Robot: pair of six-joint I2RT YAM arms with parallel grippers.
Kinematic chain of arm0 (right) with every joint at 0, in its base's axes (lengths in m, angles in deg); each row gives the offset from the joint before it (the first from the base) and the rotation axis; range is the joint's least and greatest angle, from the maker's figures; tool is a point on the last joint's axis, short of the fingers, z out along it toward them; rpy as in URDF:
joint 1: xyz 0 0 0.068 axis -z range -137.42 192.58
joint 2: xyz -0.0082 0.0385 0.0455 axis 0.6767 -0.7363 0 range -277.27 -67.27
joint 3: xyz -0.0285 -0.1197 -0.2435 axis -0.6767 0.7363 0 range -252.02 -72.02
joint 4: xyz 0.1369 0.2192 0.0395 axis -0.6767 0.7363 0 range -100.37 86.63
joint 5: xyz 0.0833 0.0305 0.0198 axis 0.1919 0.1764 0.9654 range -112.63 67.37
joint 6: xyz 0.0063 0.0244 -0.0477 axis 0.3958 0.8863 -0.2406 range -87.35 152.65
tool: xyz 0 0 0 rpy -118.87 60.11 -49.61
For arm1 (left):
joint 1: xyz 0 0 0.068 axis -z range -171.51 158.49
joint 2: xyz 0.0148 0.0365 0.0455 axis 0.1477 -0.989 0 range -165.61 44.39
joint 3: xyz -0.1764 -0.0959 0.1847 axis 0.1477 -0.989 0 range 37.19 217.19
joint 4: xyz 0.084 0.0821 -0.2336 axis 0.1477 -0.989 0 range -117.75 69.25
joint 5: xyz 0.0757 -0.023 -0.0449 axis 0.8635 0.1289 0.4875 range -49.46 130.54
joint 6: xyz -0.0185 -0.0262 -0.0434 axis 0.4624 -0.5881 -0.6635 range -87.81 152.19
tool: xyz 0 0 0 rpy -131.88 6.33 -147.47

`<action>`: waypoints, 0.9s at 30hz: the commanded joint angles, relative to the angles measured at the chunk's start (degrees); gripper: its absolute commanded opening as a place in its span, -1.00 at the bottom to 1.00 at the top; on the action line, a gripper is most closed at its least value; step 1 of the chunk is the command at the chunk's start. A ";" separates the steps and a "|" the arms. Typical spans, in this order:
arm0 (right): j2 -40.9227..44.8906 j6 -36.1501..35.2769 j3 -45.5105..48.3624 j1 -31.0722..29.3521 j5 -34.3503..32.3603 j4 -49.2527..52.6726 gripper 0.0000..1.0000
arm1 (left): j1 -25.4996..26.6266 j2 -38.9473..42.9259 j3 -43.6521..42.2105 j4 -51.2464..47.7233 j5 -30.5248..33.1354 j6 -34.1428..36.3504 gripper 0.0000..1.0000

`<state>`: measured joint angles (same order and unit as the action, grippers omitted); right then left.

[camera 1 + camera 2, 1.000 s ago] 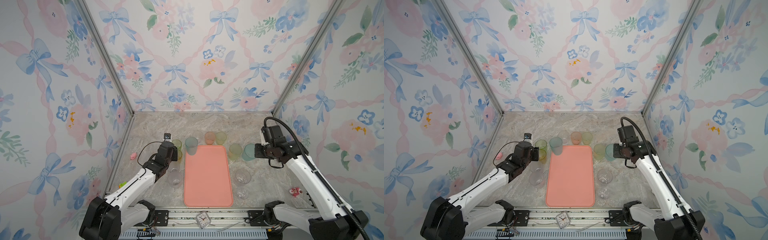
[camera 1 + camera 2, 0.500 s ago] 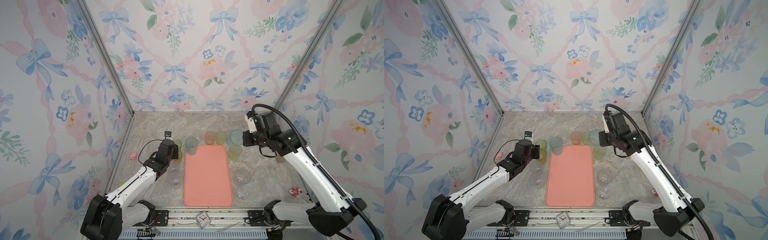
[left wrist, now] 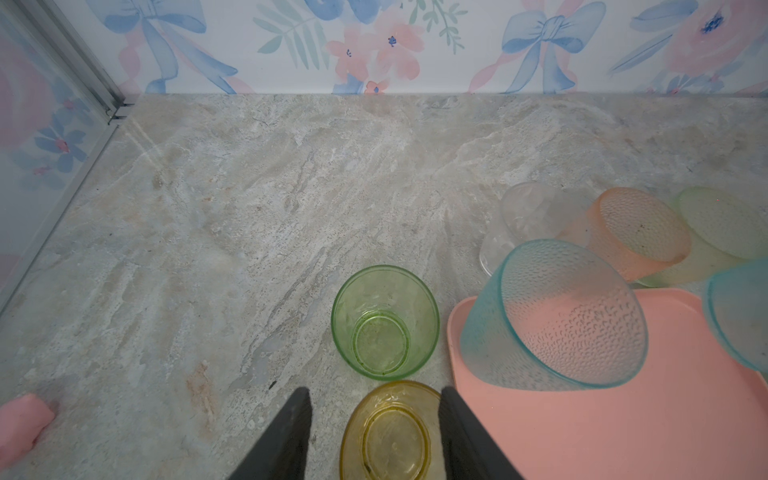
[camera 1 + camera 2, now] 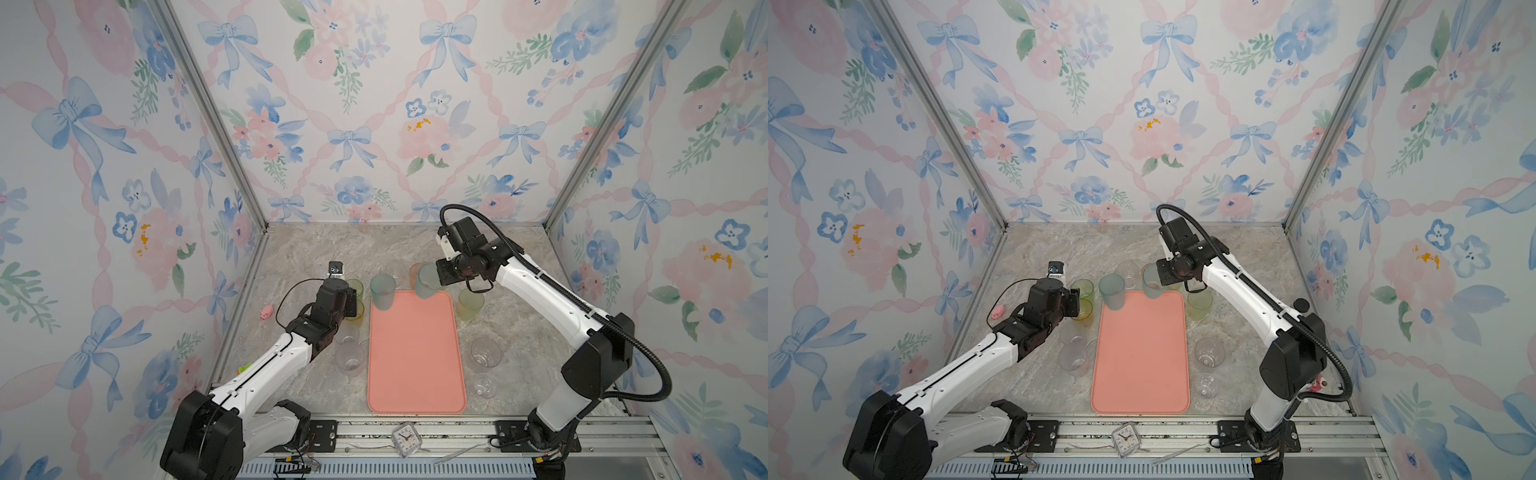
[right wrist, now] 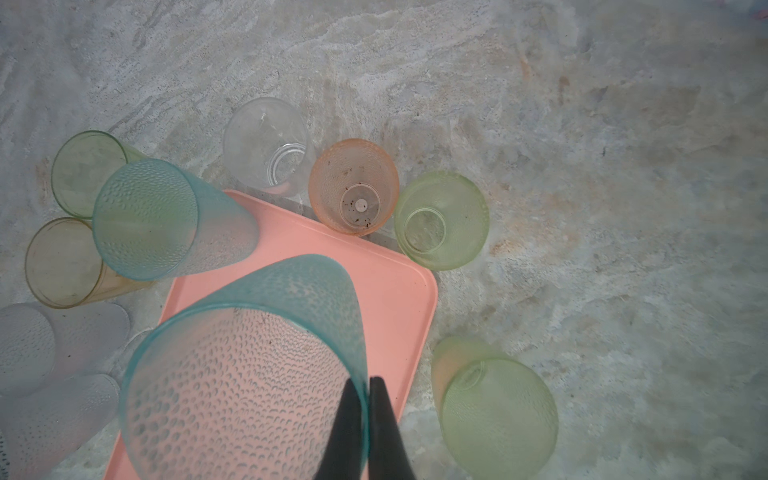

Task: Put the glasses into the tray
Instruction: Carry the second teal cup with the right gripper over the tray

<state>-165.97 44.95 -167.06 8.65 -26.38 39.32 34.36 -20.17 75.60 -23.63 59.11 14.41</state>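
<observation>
Marble counter (image 4: 316,257): right fingers (image 5: 384,424) pinch rim of teal tumbler (image 5: 232,395) over tray (image 5: 395,299); left fingers (image 3: 291,428) half-spread, straddling yellow glass (image 3: 390,436).

Both top views look down from high at the front over the whole surface (image 4: 332,257), nearly alike. The left wrist camera looks low past its fingers (image 3: 286,436) toward the back wall (image 3: 415,41); the right wrist camera looks steeply down, close over a teal glass (image 5: 232,395). All share the far end of the tray (image 4: 415,365)
</observation>
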 commanded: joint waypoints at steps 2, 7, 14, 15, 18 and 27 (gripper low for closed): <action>-3.78 -1.47 -3.80 -1.48 0.20 -0.76 -0.94 | 0.26 0.59 0.78 0.50 -0.55 1.34 0.04; -7.98 -1.77 -6.25 -1.99 0.15 -0.31 -0.94 | 0.24 0.46 0.94 0.40 -0.35 1.56 0.06; -12.61 -2.71 -10.27 -2.89 -0.69 1.73 -0.94 | 0.24 0.22 1.04 0.42 -0.11 1.92 0.07; -13.12 -2.82 -10.75 -2.98 -0.80 2.02 -0.94 | 0.25 0.11 1.11 0.45 -0.11 1.96 0.07; -14.64 -3.15 -12.07 -3.16 -1.17 2.84 -0.94 | 0.31 0.04 1.16 0.42 -0.02 2.05 0.07; -17.35 -3.56 -14.06 -3.82 -1.79 4.43 -0.94 | 0.24 -0.05 1.14 0.42 0.24 2.49 0.07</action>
<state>-182.30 42.35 -178.97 5.81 -27.42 41.86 34.36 -20.17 75.60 -23.63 59.13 15.66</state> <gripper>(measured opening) 0.051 0.536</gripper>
